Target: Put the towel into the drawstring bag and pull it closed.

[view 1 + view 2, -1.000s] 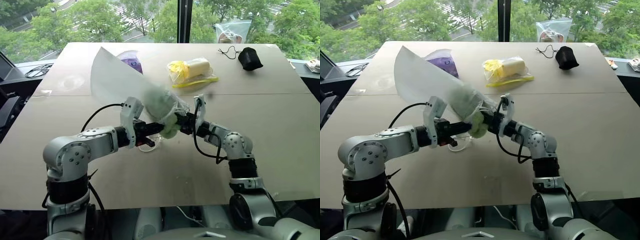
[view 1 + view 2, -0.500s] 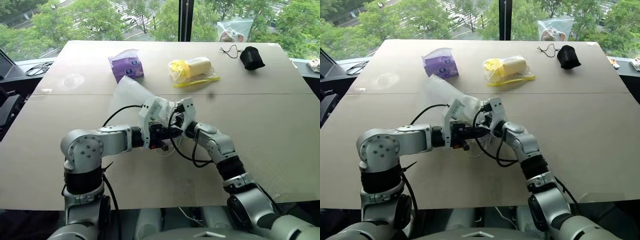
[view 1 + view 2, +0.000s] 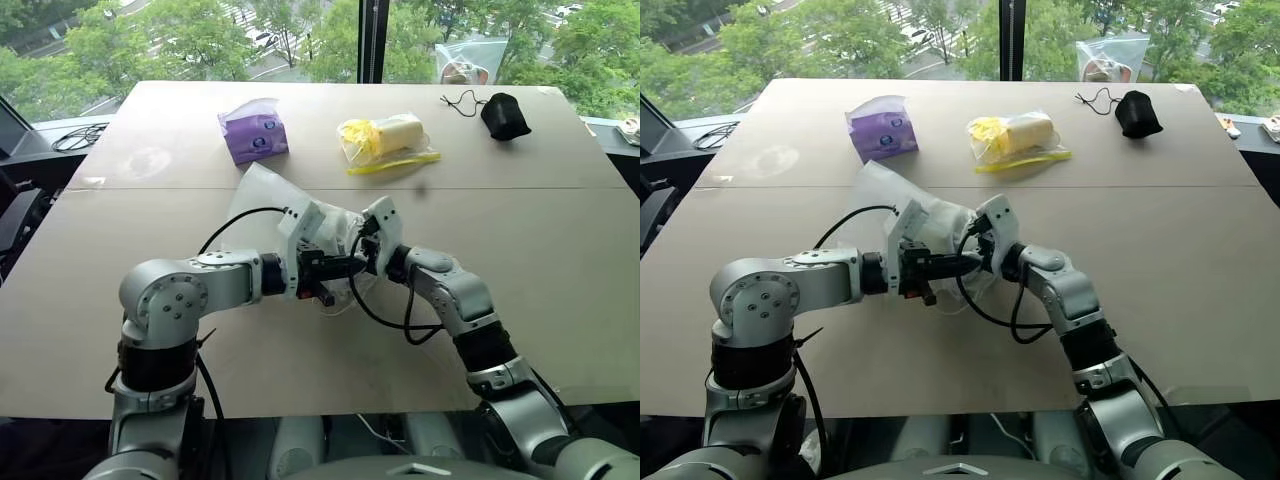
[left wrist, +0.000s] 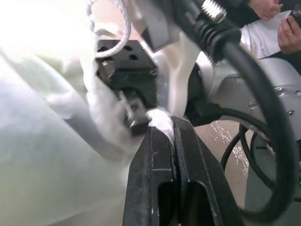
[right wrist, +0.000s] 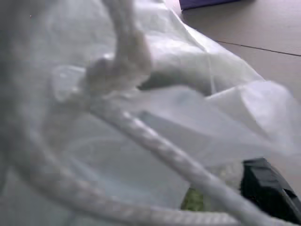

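The drawstring bag [image 3: 262, 196] lies slumped on the worktop [image 3: 560, 230] between the two arms, the towel [image 5: 194, 199] glimpsed pale green inside it. The left pincer [image 4: 163, 136] is clamped shut on white bag material at the mouth. The right pincer [image 3: 364, 252] is pressed close – its spread cannot be told. The fabric is judged thin, limp and slippery – better taken by the cord [image 5: 155, 148].

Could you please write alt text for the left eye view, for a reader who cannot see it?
Two robot arms meet over a tan table, working a white drawstring bag between the left gripper and right gripper. Behind lie a purple tissue pack, a yellow item in clear wrap and a black pouch.
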